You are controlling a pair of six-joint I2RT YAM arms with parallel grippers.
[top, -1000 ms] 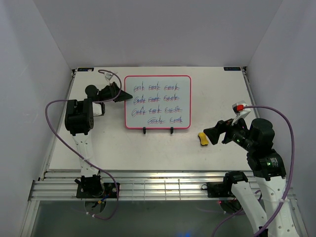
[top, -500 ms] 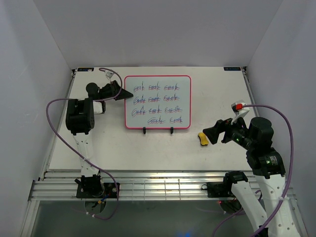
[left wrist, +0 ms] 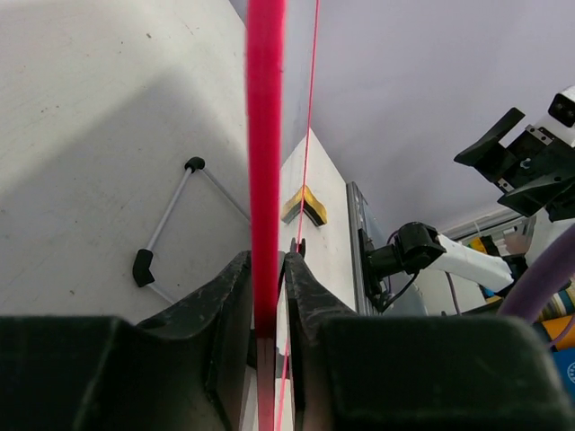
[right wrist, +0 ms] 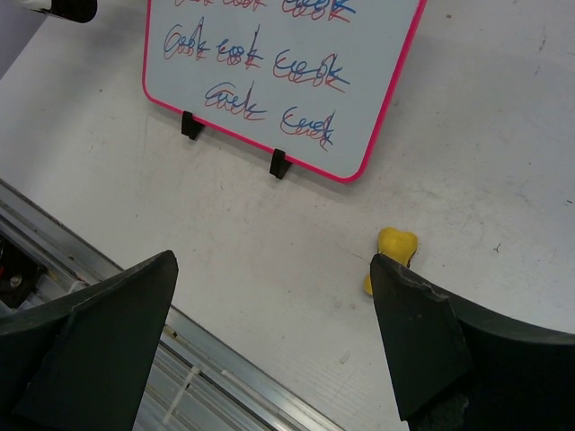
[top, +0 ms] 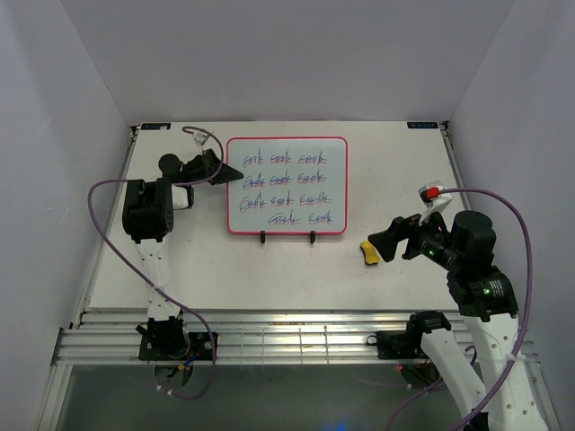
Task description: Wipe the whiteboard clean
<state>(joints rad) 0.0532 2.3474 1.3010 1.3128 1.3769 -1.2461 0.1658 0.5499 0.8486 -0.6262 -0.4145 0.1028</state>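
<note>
The whiteboard [top: 287, 187] stands propped on the table, pink-red framed, with several rows of blue-red scribbles. My left gripper [top: 236, 172] is shut on its left edge; in the left wrist view the pink frame [left wrist: 266, 162] runs up from between the closed gripper [left wrist: 267, 269]. My right gripper [top: 379, 245] is open and empty, well above the table right of the board. The yellow eraser [top: 368, 253] lies on the table below its tip. In the right wrist view the eraser [right wrist: 393, 251] lies just past the right finger of the gripper [right wrist: 274, 269], and the whiteboard [right wrist: 269, 54] is above.
The black wire stand shows as two feet at the board's lower edge [top: 263, 238] and as a leg behind it [left wrist: 166, 224]. A metal rail [top: 269, 341] runs along the table's near edge. White walls enclose the table on three sides.
My left arm has shifted slightly right, and its gripper has closed on the board's left edge. My right gripper has crept slightly left toward the eraser. The board has not visibly moved.
</note>
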